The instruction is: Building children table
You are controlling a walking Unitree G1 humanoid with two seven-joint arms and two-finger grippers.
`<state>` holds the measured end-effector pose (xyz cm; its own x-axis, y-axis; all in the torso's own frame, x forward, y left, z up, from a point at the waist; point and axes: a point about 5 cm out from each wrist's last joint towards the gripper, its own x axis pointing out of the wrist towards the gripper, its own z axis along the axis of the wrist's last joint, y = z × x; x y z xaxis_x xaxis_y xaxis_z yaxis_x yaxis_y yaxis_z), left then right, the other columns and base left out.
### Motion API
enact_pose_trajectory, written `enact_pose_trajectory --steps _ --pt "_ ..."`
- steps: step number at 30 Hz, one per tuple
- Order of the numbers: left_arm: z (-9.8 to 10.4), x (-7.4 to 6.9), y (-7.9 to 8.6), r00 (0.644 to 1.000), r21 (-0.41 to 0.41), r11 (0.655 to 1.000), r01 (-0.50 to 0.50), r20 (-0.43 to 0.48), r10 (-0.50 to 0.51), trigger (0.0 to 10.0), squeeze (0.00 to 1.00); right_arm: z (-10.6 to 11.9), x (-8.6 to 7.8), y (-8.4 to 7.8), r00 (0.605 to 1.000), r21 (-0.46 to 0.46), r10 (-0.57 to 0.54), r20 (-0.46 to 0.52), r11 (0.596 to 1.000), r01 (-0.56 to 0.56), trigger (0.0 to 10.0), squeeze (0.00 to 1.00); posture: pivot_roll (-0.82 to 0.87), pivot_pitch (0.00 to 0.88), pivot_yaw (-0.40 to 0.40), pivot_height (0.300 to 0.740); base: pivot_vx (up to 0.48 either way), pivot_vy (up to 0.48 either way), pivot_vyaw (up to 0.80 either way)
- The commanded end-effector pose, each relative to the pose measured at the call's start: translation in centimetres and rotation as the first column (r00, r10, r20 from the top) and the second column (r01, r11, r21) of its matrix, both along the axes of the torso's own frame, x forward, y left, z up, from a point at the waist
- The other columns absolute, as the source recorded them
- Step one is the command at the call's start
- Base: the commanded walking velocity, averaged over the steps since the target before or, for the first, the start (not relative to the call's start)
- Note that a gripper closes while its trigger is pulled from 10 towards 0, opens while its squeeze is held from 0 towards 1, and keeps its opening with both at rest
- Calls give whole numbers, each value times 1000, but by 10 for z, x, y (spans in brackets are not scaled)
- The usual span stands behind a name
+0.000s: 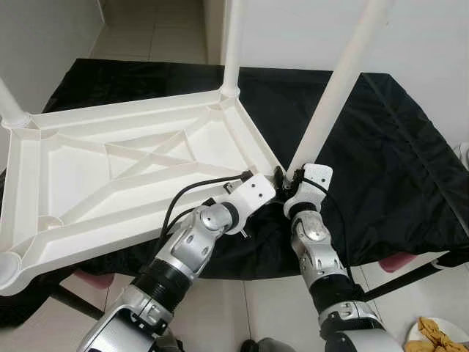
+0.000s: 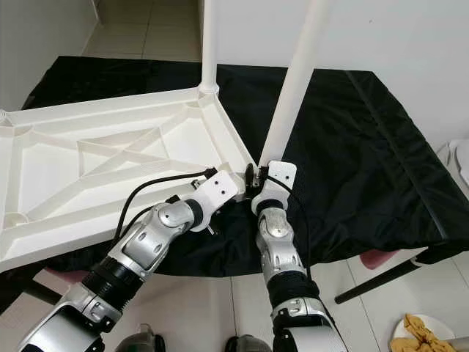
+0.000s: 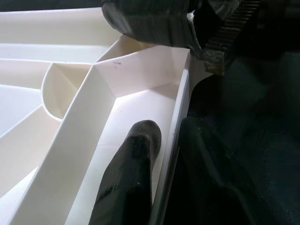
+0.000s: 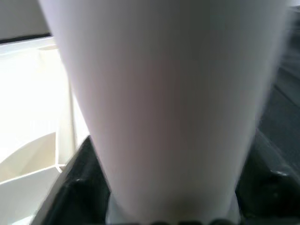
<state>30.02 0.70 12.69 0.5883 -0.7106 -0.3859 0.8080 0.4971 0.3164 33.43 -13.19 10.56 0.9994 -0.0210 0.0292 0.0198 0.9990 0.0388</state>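
White children's table upside down on the black-draped tabletop, my left claw straddling its near-corner rim, my right claw clamped around the leg there, no readable writing.

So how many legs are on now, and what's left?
Three legs look seated: one at the far corner, one at the far left corner and one at the near left corner. In hand: the right hand grips a fourth leg at the near corner, while the left hand clamps the tabletop rim there. The near left corner socket looks filled, so only the fourth leg remains.
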Motion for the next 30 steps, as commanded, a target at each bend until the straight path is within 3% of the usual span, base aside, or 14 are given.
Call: enact_pose_trajectory --steps 1,6,9,10,11,13,15,16,18,19,23,27,30 --pt "17 -7 -16 992 -27 994 106 71 -104 10000 0 -23 -6 -31 991 -18 -54 -121 998 52 10000 1000 44 39 -64 740 0 0 0" --pt "17 -6 -17 992 -27 994 106 73 -104 10000 0 -16 -1 -40 996 -21 37 -80 999 -39 10000 1000 47 36 -66 740 0 0 0" --pt "17 -6 -16 992 -25 994 105 75 -102 10000 0 -12 2 -46 987 -52 150 -64 987 -154 10000 1000 53 29 -67 740 0 0 0" --pt "17 -6 -15 992 -24 994 103 76 -101 10000 0 -12 1 -47 978 -53 196 -65 978 -200 10000 412 54 26 -67 740 0 0 0" --pt "18 -6 -15 992 -24 994 103 76 -100 10000 0 -12 1 -47 971 -57 229 -64 971 -233 10000 0 54 26 -67 740 0 0 0" --pt "18 -6 -15 992 -24 994 103 76 -100 10000 0 -12 1 -47 971 -57 229 -64 971 -233 10000 0 54 26 -67 740 0 0 0" --pt "17 -5 -15 992 -23 995 101 77 -99 10000 0 -11 -1 -46 927 -83 370 -65 924 -374 10000 0 56 21 -66 740 0 0 0" --pt "17 -5 -15 992 -23 995 101 77 -99 10000 0 -11 -1 -46 927 -83 370 -65 924 -374 10000 0 56 21 -66 740 0 0 0" --pt "17 -5 -14 992 -20 995 102 78 -100 10000 0 -11 -4 -46 873 -109 483 -69 866 -488 10000 0 57 13 -59 740 0 0 0" --pt "17 -5 -14 992 -20 995 102 78 -100 10000 0 -11 -4 -46 873 -109 483 -69 866 -488 10000 0 57 13 -59 740 0 0 0" --pt "18 -5 -15 991 -18 994 107 81 -105 10000 0 -10 -3 -44 803 -103 589 -87 797 -596 10000 0 61 8 -56 740 0 0 0" --pt "18 -5 -14 991 -17 994 108 82 -106 10000 0 -10 -3 -43 775 -113 622 -106 767 -631 10000 0 62 7 -53 740 0 0 0" --pt "18 -5 -14 991 -13 994 109 84 -108 10000 0 -13 -4 -38 722 -120 677 -142 712 -692 10000 0 68 4 -51 740 0 0 0"
